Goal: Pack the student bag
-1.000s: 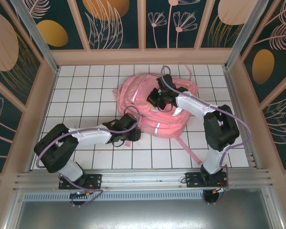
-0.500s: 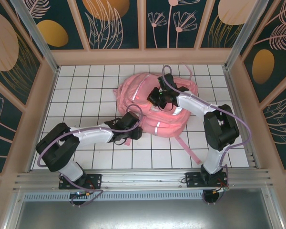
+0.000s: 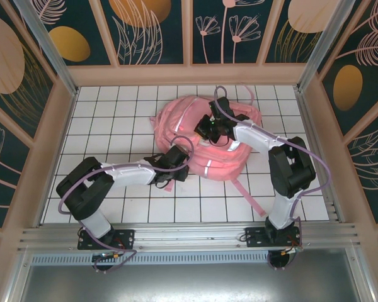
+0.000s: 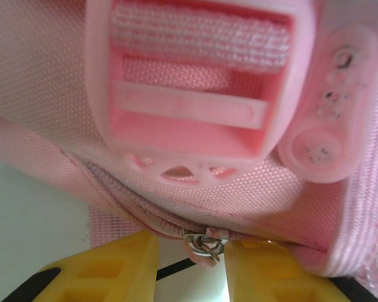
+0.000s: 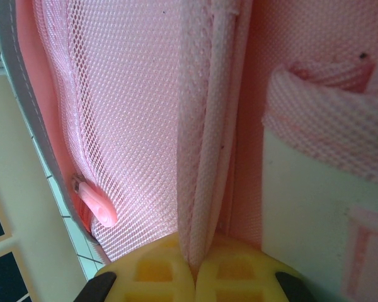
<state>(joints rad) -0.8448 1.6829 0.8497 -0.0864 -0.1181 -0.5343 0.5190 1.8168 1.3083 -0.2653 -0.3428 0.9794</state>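
The right claw [image 5: 192, 269] clamps the student bag's [image 3: 183, 119] seam, while the parted left claw [image 4: 192, 265] may miss the small zipper pull [image 4: 205, 244].

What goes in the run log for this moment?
left gripper: open, straddling zipper pull | right gripper: shut on student bag fabric fold | bag: lying on tiled table

Top: fixed above and behind the arm bases [image 3: 107, 239], looking down from afar on the whole table [image 3: 113, 119]; bag [image 3: 176, 123] just 12 o'clock of centre.
Left wrist: jammed against the bag's 7 o'clock edge; left gripper [image 4: 192, 255] at the frame's 6 o'clock.
Right wrist: equally close on the bag's middle; right gripper [image 5: 194, 259] at 6 o'clock.
Shared: the bag, in all three.
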